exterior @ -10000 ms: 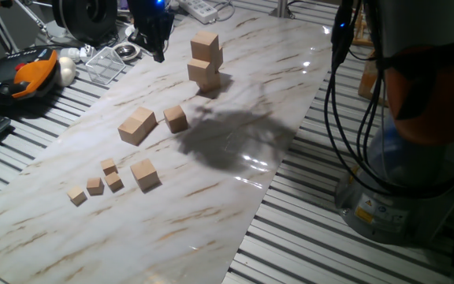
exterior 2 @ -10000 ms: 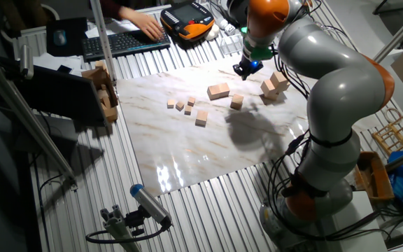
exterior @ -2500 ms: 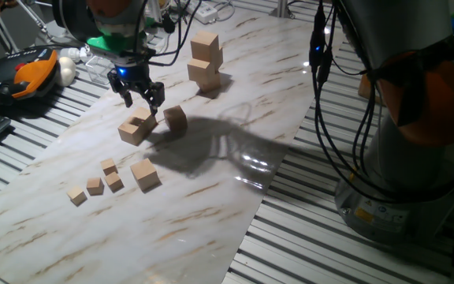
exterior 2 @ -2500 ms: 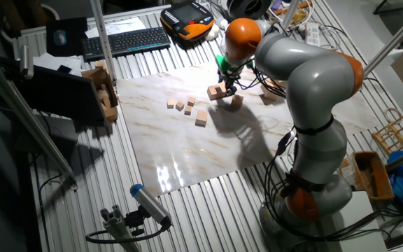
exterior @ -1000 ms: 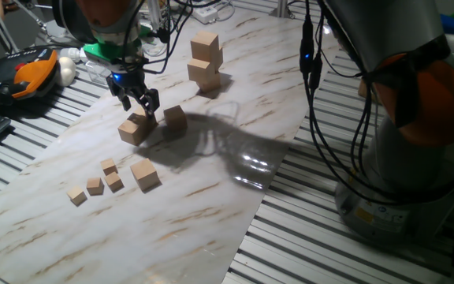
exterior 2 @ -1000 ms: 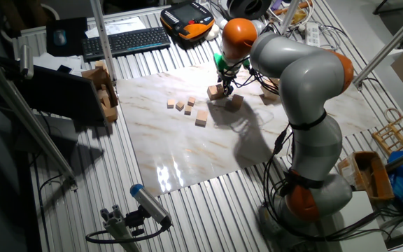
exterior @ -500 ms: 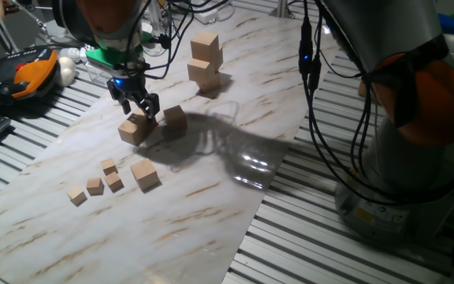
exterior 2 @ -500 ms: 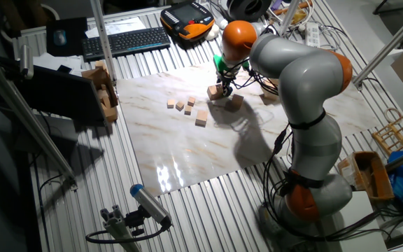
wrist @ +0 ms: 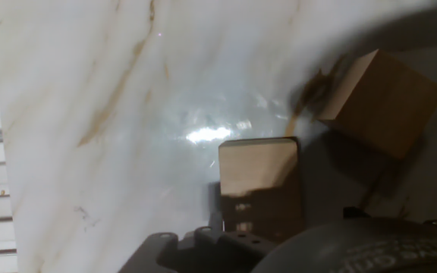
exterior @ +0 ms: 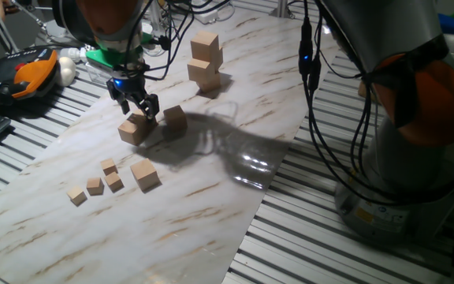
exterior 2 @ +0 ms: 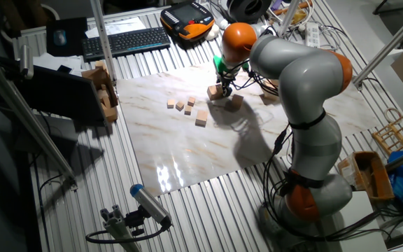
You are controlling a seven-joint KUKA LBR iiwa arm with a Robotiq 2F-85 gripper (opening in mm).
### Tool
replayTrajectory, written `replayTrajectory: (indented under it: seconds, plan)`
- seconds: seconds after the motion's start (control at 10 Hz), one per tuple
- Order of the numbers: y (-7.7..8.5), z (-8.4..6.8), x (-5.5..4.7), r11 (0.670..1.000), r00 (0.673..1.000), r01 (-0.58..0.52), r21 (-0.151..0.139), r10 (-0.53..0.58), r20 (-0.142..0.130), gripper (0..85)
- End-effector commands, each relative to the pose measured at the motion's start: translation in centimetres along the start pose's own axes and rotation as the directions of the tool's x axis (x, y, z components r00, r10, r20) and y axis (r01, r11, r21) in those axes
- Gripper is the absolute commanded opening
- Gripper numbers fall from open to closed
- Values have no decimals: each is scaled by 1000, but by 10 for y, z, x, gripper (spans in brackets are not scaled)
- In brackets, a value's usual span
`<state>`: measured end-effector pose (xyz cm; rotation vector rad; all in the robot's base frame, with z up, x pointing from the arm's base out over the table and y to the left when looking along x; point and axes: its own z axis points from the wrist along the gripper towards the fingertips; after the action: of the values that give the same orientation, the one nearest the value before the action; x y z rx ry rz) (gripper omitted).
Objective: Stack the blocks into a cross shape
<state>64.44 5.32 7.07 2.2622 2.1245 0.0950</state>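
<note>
My gripper is down on a tan wooden block at the left middle of the marble board, with the jaws open around its far part. In the other fixed view the gripper sits on the same block. The hand view shows this block centred under the hand. A second block lies just to its right, apart from it, and also shows in the hand view. A third block lies nearer the front. A stack of blocks stands at the back.
Several tiny wooden cubes lie at the front left. An orange pendant and a clear plastic box sit off the board at the back left. My arm's base and cables fill the right. A keyboard is beyond the board.
My gripper came from high above the board to this block, lowered onto it and opened its jaws. In the last half second nothing has visibly moved.
</note>
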Motion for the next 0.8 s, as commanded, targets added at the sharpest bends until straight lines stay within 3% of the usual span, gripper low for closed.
replayTrajectory:
  seconds: [0.0, 0.2, 0.4, 0.5, 0.7]
  plan:
    - [1, -1, 0, 1000, 1000, 5, 8, -5, 5, 850]
    - [3, -3, 0, 1000, 1000, 17, 15, -17, 6, 850]
    - [4, 4, -1, 1000, 1000, 26, 8, -26, 1, 850]
    - [5, 7, -1, 1000, 1000, 29, 8, -29, 1, 680]
    - [5, 9, -2, 999, 1000, 29, 14, -29, 2, 680]
